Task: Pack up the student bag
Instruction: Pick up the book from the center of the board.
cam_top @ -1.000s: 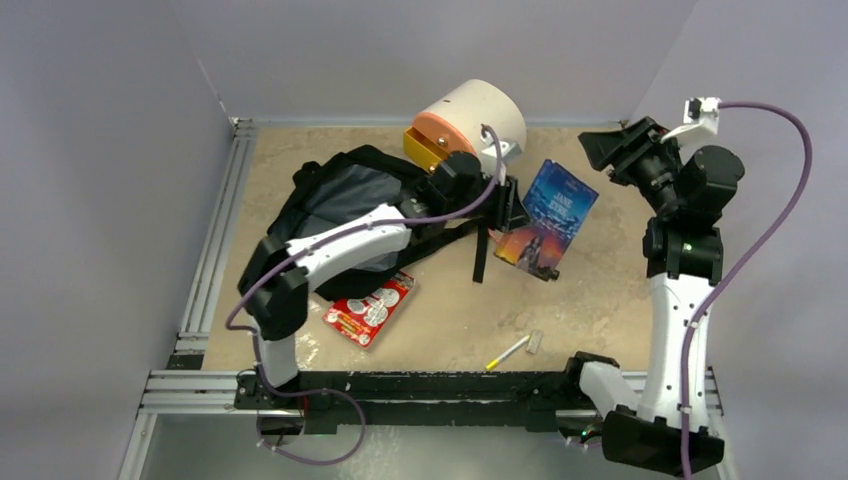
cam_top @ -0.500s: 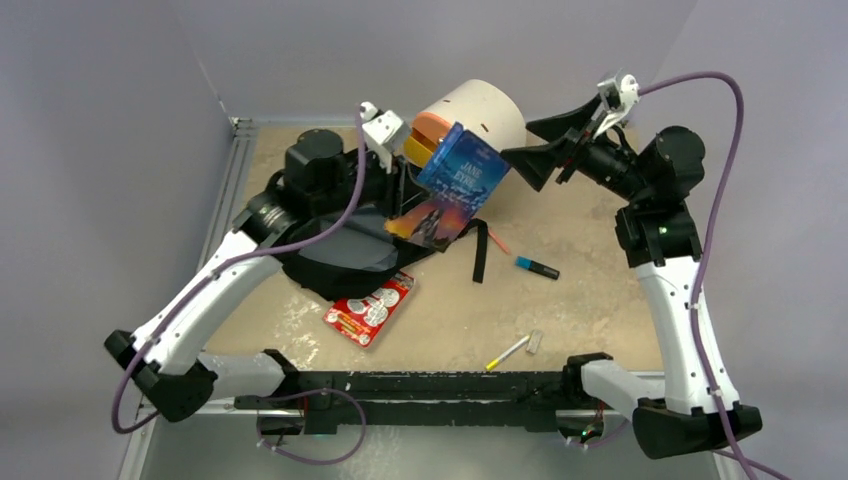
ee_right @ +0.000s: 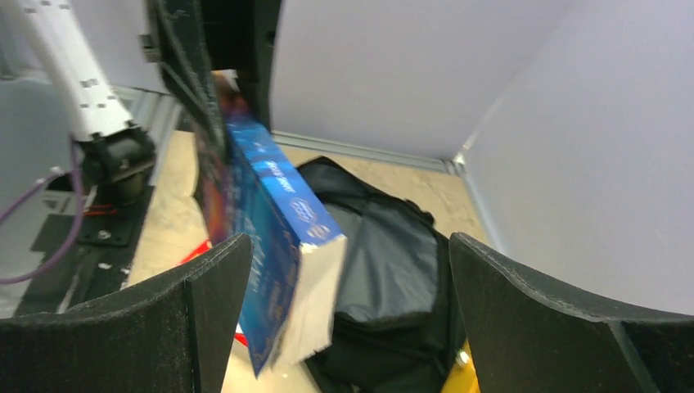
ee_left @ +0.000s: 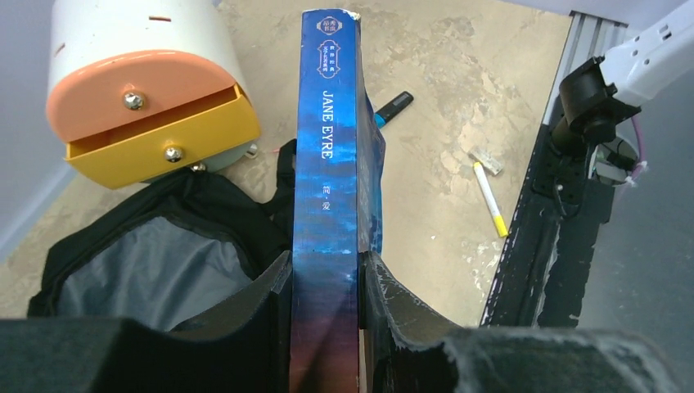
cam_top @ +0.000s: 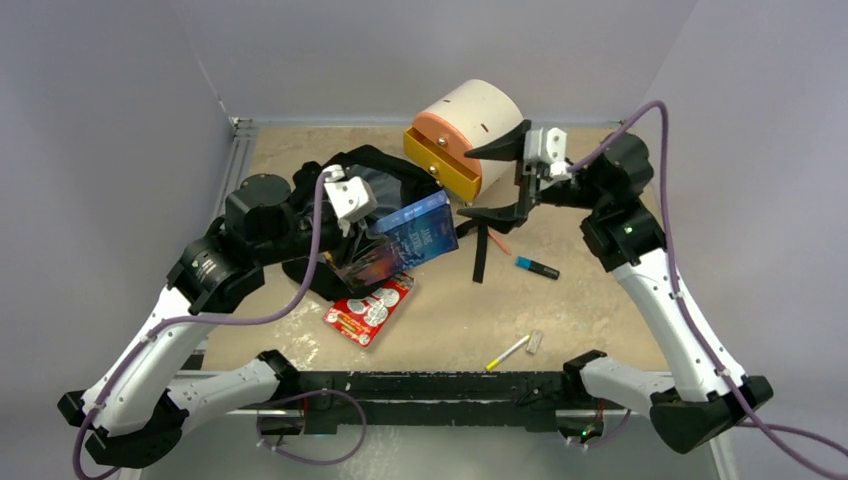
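Left jaws clamp book [ee_left: 327, 180] above student bag [ee_left: 155, 270], right jaws wide

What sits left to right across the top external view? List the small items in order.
Red packet → blue book → yellow pen → blue marker. The student bag and the drawer box overlap these, so they are left out.

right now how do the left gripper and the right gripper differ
Grip: the left gripper has its jaws clamped on the Jane Eyre book; the right gripper's jaws stand wide apart, holding nothing.
Place: the left gripper hangs over the student bag; the right gripper is near the cream drawer box.
Shared: both have black jaws and are lifted off the table.
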Motion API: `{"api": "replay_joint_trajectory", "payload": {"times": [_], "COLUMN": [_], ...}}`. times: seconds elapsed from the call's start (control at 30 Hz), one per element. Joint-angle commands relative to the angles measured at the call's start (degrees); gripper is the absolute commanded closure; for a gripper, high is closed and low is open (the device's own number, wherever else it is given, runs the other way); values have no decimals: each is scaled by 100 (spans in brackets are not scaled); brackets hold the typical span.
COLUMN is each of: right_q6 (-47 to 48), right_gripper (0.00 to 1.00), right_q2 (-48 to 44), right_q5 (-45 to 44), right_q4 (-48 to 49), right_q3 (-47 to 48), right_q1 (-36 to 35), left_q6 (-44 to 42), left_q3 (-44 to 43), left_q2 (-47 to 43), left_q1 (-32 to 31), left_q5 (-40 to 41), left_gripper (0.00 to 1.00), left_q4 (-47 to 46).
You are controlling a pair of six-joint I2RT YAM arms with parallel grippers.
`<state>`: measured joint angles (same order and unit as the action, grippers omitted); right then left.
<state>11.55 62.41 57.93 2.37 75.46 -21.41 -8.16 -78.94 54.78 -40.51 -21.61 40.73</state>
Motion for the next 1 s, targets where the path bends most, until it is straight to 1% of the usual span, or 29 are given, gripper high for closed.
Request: {"api": "replay_joint_trajectory", "payload": {"times": [0.0,0.17,0.3,0.43,0.47,0.73,0.8,0.83,0.93,0.97], "right_q6": [502,108,-275,-359,-389,-452,-463,-484,-670,-790], "right_gripper": [8,7,6,8,10,41,44,47,60,61], "right_q2": [106,321,282,313,315,250,237,236,238,224], "right_q5": [477,521,505,548,567,1036,1155,1219,1392,1430], "right_q4": [100,601,1200,1255,1263,1222,1257,1283,1541,1690], "right_q3": [-20,-488,-900,-1074,-1122,-1556,-1624,-1646,-1702,-1732], "right_q1": [-522,-928,-960,-955,-958,-957,-961,-956,-962,-974], "left_q6": [-537,-695,-793,-848,-851,-803,-794,-792,-777,-767], "left_q3": [-242,-258,-276,-307,-307,-331,-335,-333,-311,-300], "left_q2": [-207,-229,-296,-368,-390,-497,-482,-478,-432,-419], "left_q1": [25,25,26,26,26,21,26,21,26,26], "left_q5": [-188,-399,-658,-900,-935,-1009,-1030,-1044,-1080,-1082], "left_gripper": [100,100,100,100,100,100,100,100,100,100], "left_q4": [-977,-1012,-1058,-1045,-1044,-1180,-1203,-1207,-1218,-1224]}}
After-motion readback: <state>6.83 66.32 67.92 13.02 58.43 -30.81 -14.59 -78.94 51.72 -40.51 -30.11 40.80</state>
